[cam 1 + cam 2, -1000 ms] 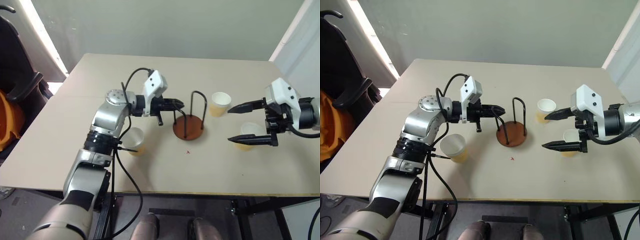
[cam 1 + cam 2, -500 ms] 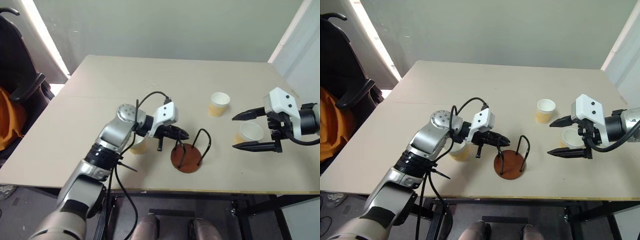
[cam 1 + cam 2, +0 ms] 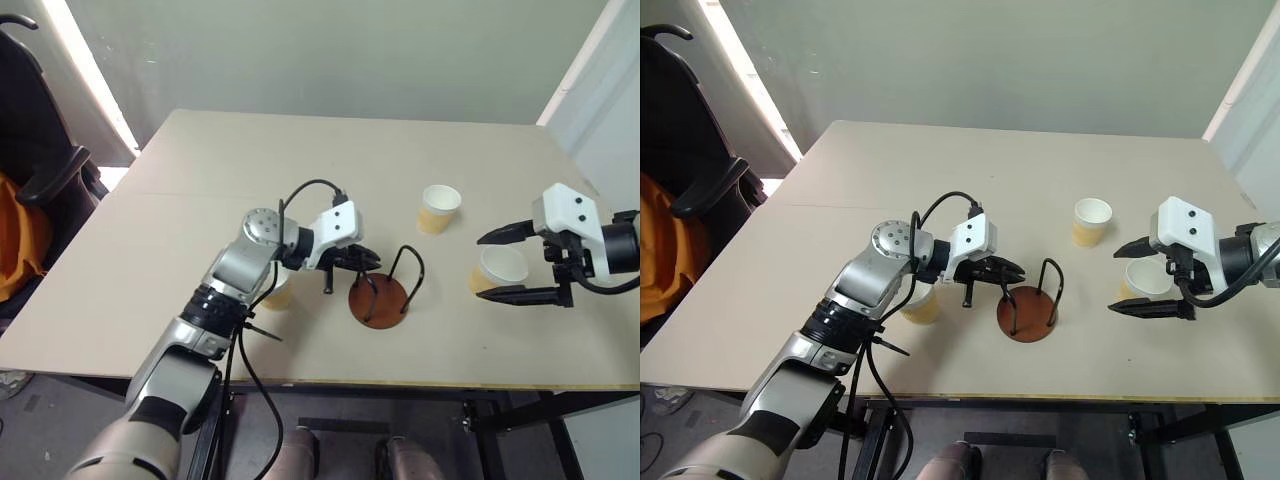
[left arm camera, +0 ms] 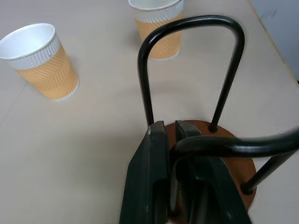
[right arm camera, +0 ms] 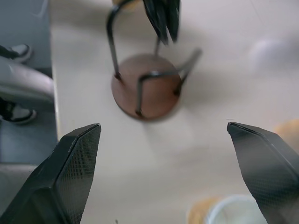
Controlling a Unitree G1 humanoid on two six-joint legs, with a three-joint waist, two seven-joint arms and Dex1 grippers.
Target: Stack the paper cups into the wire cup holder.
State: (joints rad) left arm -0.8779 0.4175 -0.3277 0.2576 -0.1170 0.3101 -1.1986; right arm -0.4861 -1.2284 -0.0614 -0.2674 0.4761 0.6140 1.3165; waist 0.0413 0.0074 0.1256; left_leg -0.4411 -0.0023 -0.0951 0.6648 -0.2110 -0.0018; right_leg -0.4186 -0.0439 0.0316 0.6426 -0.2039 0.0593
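We see the wire cup holder (image 3: 381,293) standing near the front edge of the worktop (image 3: 200,180), its reddish-brown base flat and no cup in it. Our left end effector (image 3: 366,262) has its fingers nearly pressed together around one of the thin wire loops; in the left wrist view the wire passes between the two black fingers (image 4: 149,182), though we cannot tell whether they clamp it firmly or only bracket it. Our right end effector (image 3: 500,268) is spread wide, in the air above one paper cup (image 3: 497,268), which is not yet between its fingers. A second paper cup (image 3: 438,208) stands farther back, and a third (image 3: 277,292) sits partly hidden behind our left forearm.

The risks, as we judge them: the holder is light and close to the edge, so any sideways pull on the loop could tip it or drag it off. Our left forearm could knock over the cup beside it. Closing the right fingers too hard could crush the cup's soft wall.
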